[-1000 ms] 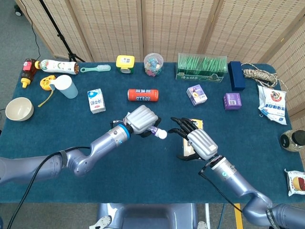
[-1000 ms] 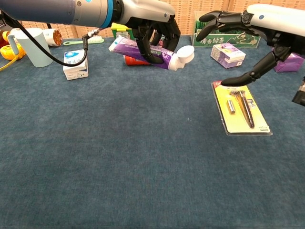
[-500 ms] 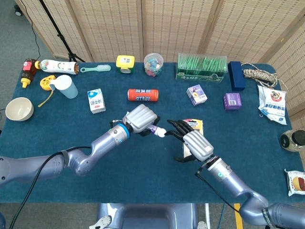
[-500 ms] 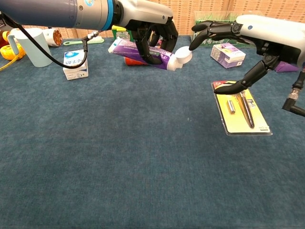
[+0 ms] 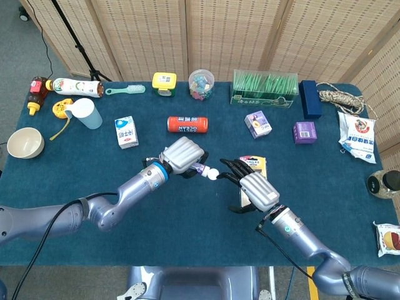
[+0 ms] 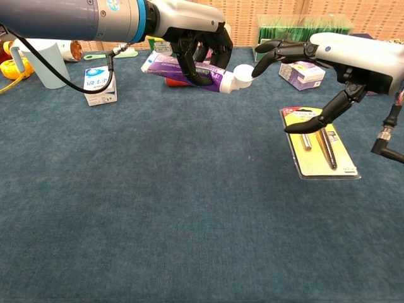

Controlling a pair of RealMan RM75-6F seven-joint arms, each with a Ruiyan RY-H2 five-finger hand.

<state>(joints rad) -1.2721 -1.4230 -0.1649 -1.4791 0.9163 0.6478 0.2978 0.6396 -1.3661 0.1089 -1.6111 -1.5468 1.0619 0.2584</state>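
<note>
Just beside the yellow blister card (image 6: pixel 320 142), left hand (image 5: pixel 182 156) gripping purple tube (image 6: pixel 189 67) level, white cap (image 6: pixel 240 76) offered rightward so right hand (image 6: pixel 303 60), fingers spread, can touch it.

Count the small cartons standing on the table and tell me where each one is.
3. A white and blue carton stands left of the red can; a purple and white carton stands in front of the green box; a purple carton stands further right. Others may be hidden.
</note>
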